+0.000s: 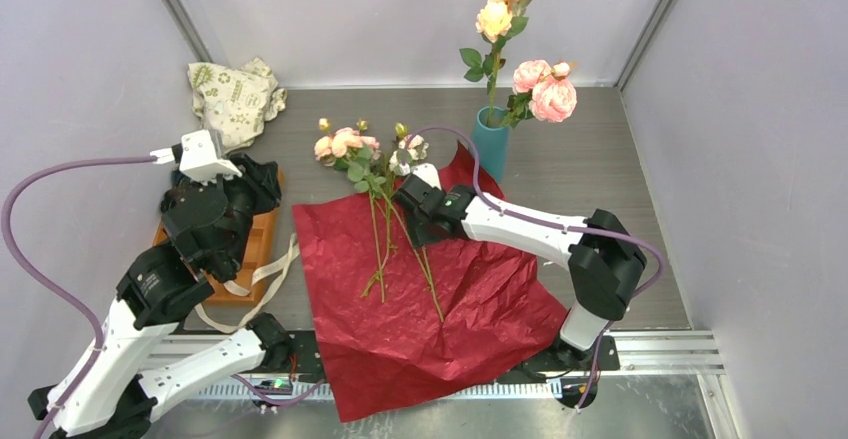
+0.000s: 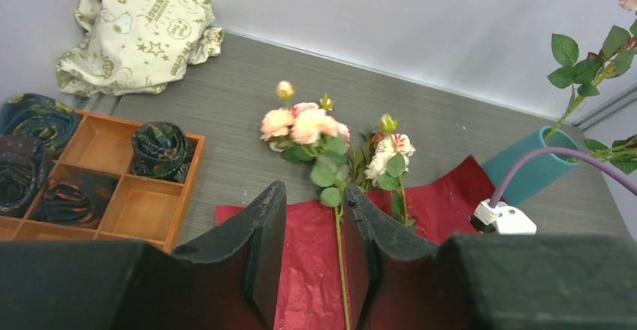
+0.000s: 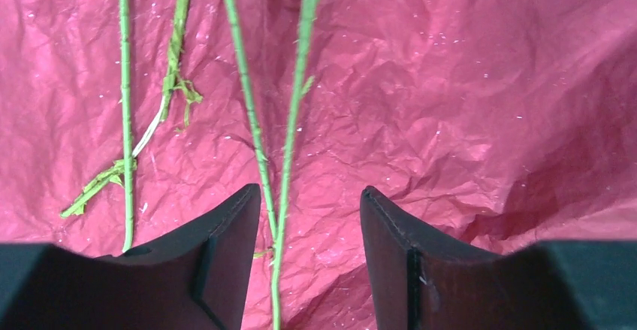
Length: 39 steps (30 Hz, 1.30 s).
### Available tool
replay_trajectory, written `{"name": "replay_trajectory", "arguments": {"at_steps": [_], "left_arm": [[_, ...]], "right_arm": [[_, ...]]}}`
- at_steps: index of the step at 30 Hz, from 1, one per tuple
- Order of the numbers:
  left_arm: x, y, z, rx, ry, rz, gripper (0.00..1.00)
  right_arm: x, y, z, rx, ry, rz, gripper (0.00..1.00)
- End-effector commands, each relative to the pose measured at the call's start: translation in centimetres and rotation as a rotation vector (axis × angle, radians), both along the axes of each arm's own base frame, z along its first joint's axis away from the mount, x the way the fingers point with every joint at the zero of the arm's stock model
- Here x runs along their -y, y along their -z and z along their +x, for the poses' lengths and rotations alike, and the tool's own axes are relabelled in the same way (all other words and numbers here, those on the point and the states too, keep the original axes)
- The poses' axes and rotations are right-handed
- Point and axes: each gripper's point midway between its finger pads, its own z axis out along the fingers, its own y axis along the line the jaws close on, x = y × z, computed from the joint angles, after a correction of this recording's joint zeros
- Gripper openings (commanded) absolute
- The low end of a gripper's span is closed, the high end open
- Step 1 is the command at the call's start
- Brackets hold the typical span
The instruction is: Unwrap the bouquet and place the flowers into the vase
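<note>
The unwrapping looks done: the paper lies spread flat and crinkled, the ribbon loose just off its left edge; the step in hand is moving flowers across to the vase, which stands upright at the paper's far right corner, touching or overlapping it, with peach, cream and pink roses in it; the remaining stems lie side by side on the paper's left half, heads past its far edge on the bare table; the right gripper hangs low over the paper with its jaws apart, two thin stems running between them and nothing pinched, two more stems to their left; the next move, I judge, calls for closing squarely on those stems, lifting them without dragging the paper, then tilting them upright so the cut ends find the vase's narrow mouth beside the stems standing there; the left gripper waits left of the paper above the tray, half spread and empty; the table is grey with a fine grain, a printed bag crumpled beyond the paper's far left corner, pale walls closing three sides.
</note>
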Motion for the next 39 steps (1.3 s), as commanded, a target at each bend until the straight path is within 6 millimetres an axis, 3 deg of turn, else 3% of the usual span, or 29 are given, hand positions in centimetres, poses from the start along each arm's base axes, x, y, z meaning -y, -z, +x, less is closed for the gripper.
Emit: {"name": "replay_trajectory", "arguments": {"at_steps": [1, 5, 9, 16, 21, 26, 34, 39], "left_arm": [[0.9, -1.3, 0.4, 0.038, 0.021, -0.056, 0.35], [0.6, -1.4, 0.2, 0.04, 0.017, -0.058, 0.35], [0.2, -1.4, 0.0, 0.043, 0.011, -0.055, 0.35], [-1.0, -1.2, -0.6, 0.051, -0.022, -0.048, 0.36], [-1.2, -1.0, -0.7, 0.051, -0.027, -0.044, 0.37], [-1.1, -1.0, -0.7, 0.047, -0.024, -0.041, 0.37], [-1.2, -0.9, -0.7, 0.047, -0.026, -0.043, 0.37], [-0.8, -0.9, -0.5, 0.041, -0.017, -0.042, 0.37]], "right_arm": [[-0.1, -3.3, 2.1, 0.124, 0.041, 0.012, 0.57], [-1.1, -4.7, 4.8, 0.184, 0.056, -0.007, 0.54], [-2.1, -3.8, 8.0, 0.159, 0.087, -0.003, 0.41], [-2.7, 0.7, 11.5, 0.075, 0.119, -0.038, 0.38], [-3.0, 3.1, 12.4, 0.031, 0.123, -0.053, 0.45], [-3.1, 4.1, 12.7, 0.014, 0.132, -0.051, 0.46], [-3.1, 1.3, 12.5, 0.056, 0.152, 0.021, 0.48], [-3.5, 1.7, 12.6, 0.039, 0.14, 0.009, 0.48]]}}
